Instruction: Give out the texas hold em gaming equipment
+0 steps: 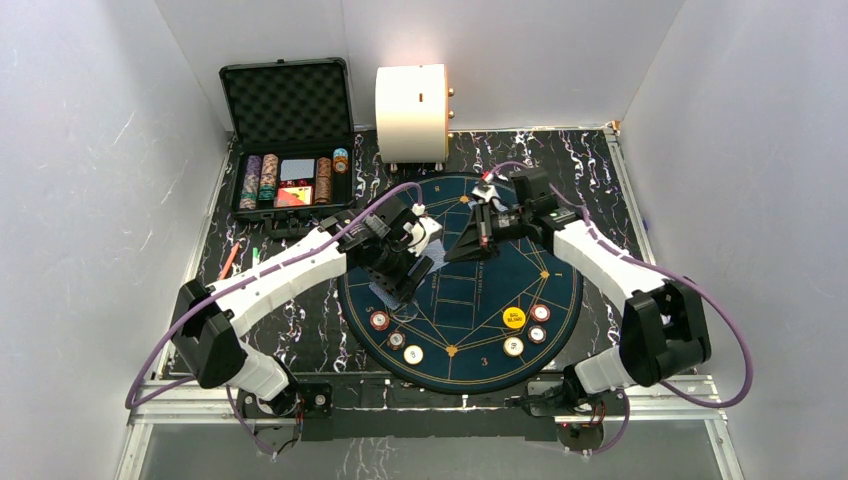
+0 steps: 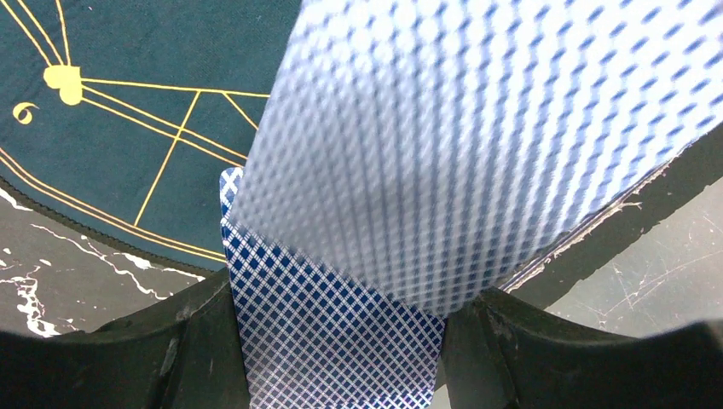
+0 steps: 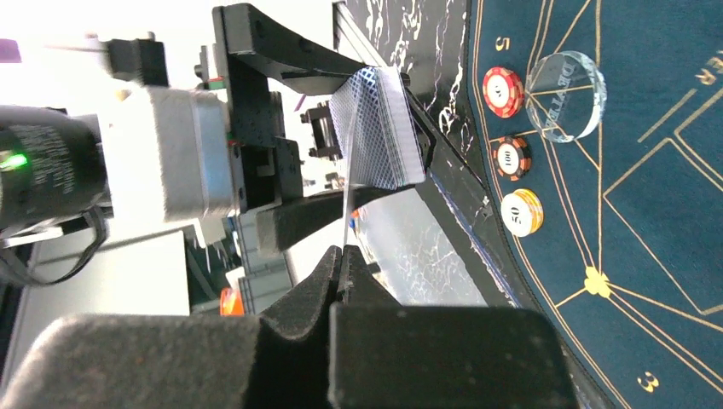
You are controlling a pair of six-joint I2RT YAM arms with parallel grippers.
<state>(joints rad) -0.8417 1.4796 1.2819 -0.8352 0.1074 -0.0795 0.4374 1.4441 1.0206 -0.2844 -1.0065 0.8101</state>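
Observation:
My left gripper is shut on a deck of blue-backed playing cards and holds it above the left half of the round blue poker mat. My right gripper is shut on the edge of one card, which is clear of the deck; it shows blurred in the left wrist view. Three chips lie at the mat's near left. A yellow button and three chips lie at its near right. A clear dealer button lies beside a red chip.
The open black case stands at the back left with chip stacks in it. The big cream cylinder stands behind the mat. A red pen lies on the marbled table at the left.

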